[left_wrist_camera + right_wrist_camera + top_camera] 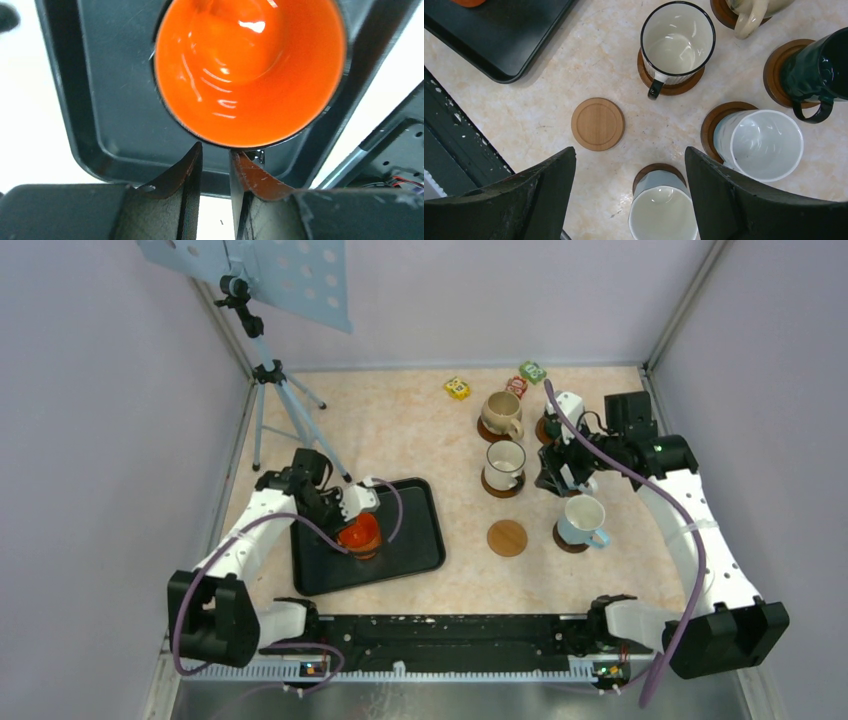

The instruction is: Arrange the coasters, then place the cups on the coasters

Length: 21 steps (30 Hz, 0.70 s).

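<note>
An orange cup (359, 533) (250, 70) stands in the black tray (420, 540). My left gripper (352, 518) (216, 150) is at its near rim, jaws close together with a narrow gap; whatever is between them is hidden under the rim. My right gripper (560, 475) (629, 155) hangs open above the cups on coasters: beige (754, 10), dark-rimmed white (677, 42), dark green (824, 62), white (764, 145) and blue-grey (664, 215). One light coaster (507, 537) (598, 124) lies bare between the tray and the cups.
A tripod (275, 390) with a perforated board stands at the back left. Yellow (457, 388), red (516, 386) and green (532, 371) blocks lie by the back wall. A black rail (440, 630) runs along the near edge between the arm bases.
</note>
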Motion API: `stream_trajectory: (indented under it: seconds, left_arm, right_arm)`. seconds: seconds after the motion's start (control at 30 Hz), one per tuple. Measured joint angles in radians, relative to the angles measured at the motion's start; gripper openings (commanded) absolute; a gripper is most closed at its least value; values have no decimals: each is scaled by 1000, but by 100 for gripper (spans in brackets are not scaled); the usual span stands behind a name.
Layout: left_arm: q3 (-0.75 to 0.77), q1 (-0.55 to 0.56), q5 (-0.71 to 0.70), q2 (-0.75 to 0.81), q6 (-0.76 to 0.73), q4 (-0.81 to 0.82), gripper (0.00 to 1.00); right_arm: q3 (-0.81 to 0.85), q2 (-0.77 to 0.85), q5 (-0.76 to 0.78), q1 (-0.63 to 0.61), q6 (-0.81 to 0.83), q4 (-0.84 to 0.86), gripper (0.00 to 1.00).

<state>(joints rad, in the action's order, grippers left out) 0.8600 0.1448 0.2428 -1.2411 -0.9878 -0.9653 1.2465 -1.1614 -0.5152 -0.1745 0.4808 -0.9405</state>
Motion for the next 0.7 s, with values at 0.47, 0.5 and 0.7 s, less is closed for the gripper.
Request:
stream_trajectory:
  seconds: [0.47,0.5,0.7]
  left_arm:
    - [-52,246,56,4,232,-31,42]
    - [-50,250,59,0,251,-25,45]
    - [107,256,50,-23,304,-64,59]
  right_arm:
    - [5,-6,2,-2,-12,-4,79]
    - [5,-6,3,-2,-12,-4,79]
    - [5,-6,14,-2,-11,-6,79]
